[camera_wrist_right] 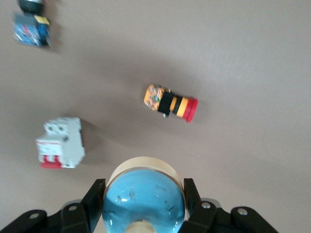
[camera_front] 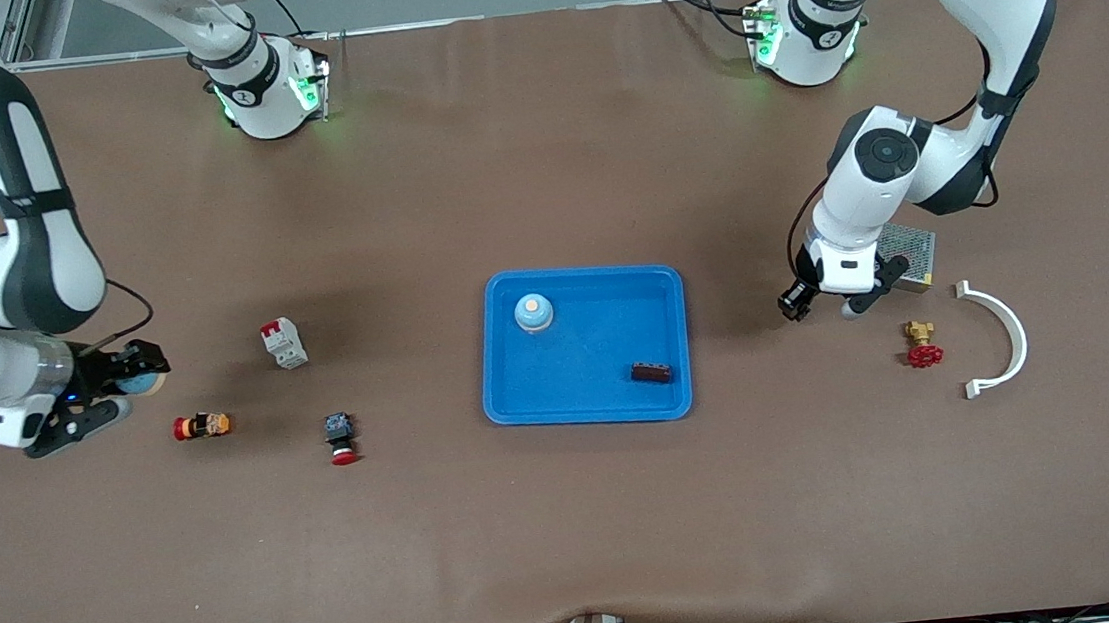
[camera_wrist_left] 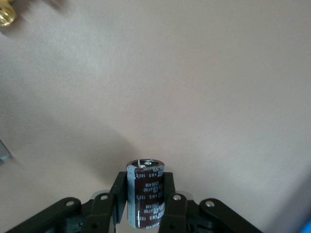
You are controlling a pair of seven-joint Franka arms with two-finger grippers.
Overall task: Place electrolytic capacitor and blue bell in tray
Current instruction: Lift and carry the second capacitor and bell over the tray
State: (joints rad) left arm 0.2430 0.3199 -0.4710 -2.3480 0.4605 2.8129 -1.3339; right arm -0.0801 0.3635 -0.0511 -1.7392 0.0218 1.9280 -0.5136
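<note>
Brown table [camera_front: 572, 511] — left end effector [camera_wrist_left: 146, 204] clamps capacitor [camera_wrist_left: 145, 194] | right end effector [camera_wrist_right: 144, 204] — seemingly grips bell [camera_wrist_right: 144, 196]

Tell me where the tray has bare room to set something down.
The tray is mostly bare: its whole middle, between the blue bell in one corner and the dark block in the diagonal corner. The two remaining corners are free too. Nowhere is crowded.

Tray [camera_front: 657, 277] middle bare; bell [camera_front: 534, 312], brown block [camera_front: 651, 372] occupy corners.
</note>
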